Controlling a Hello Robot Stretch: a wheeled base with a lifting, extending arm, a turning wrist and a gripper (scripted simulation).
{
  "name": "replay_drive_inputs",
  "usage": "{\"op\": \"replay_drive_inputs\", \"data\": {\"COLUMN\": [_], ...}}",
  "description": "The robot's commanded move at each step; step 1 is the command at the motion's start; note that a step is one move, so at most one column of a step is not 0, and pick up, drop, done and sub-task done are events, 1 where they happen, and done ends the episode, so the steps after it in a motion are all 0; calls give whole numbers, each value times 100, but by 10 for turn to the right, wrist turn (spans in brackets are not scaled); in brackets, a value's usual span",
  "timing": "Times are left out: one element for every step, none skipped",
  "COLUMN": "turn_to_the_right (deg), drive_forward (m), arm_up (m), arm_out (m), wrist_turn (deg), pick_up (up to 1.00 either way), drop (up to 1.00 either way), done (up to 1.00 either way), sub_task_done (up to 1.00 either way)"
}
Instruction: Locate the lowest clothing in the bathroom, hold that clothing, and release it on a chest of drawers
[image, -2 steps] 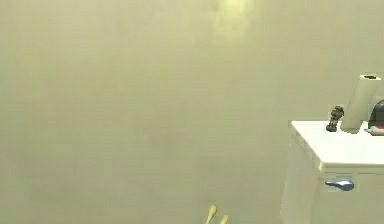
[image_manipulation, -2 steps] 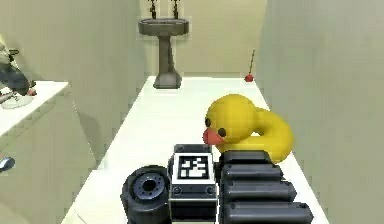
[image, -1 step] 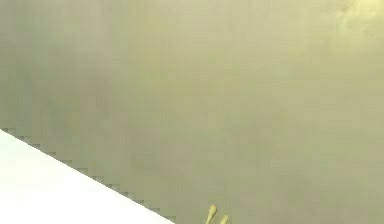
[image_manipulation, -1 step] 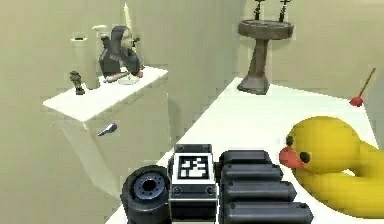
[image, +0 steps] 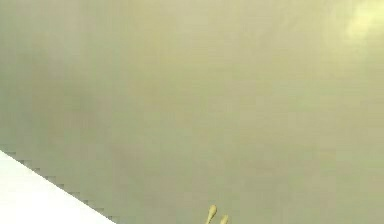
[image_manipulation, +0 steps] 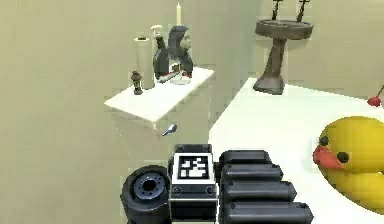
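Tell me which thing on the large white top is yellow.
The rubber duck at lower right; the pedestal stand behind it is brown, the bit at the right edge red.

Yellow duck, brown pedestal basin, dark statuette

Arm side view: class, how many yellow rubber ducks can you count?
1. The yellow duck sits on the white surface at the view's right edge, partly cut off by the frame; more could be hidden beyond it.

Glossy yellow rubber duck
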Motion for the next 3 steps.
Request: {"op": "replay_drive_inputs", "data": {"turn_to_the_right": [-450, 0, -450], "drive_forward": [0, 65, 0], "arm_up": [0, 0, 0], "arm_out": [0, 0, 0], "wrist_turn": [0, 0, 0], "pick_up": [0, 0, 0], "drop": [0, 0, 0], "done": [0, 0, 0], "sub_task_done": [0, 0, 0]}}
